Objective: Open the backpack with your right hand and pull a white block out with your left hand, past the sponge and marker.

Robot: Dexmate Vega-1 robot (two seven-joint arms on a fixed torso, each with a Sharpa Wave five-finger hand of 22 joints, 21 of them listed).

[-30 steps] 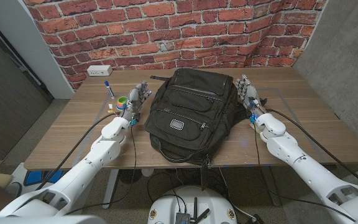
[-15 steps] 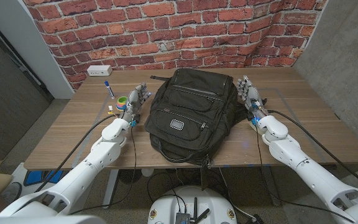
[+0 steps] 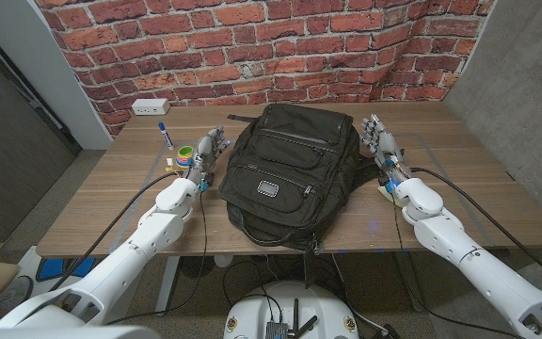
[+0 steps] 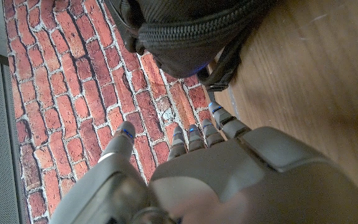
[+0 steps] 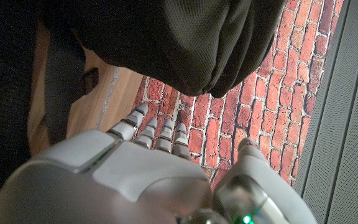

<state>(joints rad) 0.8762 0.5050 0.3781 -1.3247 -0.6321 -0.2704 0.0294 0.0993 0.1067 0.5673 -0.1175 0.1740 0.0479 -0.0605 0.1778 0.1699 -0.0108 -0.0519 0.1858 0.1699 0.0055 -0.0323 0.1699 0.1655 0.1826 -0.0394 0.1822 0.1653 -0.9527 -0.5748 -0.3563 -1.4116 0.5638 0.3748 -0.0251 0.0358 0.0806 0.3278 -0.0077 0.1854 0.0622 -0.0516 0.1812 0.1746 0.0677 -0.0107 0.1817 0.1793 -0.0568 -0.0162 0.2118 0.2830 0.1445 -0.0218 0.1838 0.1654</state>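
A: Where is the backpack (image 3: 290, 169)?

B: On the wooden bench (image 3: 478, 179), between the two hands. It is black, lies on its back with the front pockets up, and its zips look closed. The top handle points away from the brick wall (image 3: 252, 47).

A: And the right hand (image 3: 381, 149)?

B: Just beside the backpack's right flank, fingers (image 3: 373, 130) reaching toward the wall. They are spread and straight, holding nothing. In the right wrist view the dark fabric of the bag (image 5: 179, 43) sits just ahead of those fingers (image 5: 148, 130), with a sliver of bench between; I cannot tell whether anything touches.

A: The left hand (image 3: 207, 155)?

B: Just beside the opposite flank of the bag, fingers (image 3: 216, 141) extended the same way, loosely apart, nothing in them. The left wrist view shows the bag's rounded corner (image 4: 191, 37) and a strap beyond the fingertips (image 4: 194, 132).

A: Anything else near the left fingers?

B: On their outer side, away from the bag, a small cluster of coloured tape rolls (image 3: 184, 155). Further out toward the wall lie a blue-capped marker (image 3: 164, 132) and a white power strip (image 3: 149, 106).

A: The white block or sponge?

B: I cannot tell; the bag's contents are hidden.
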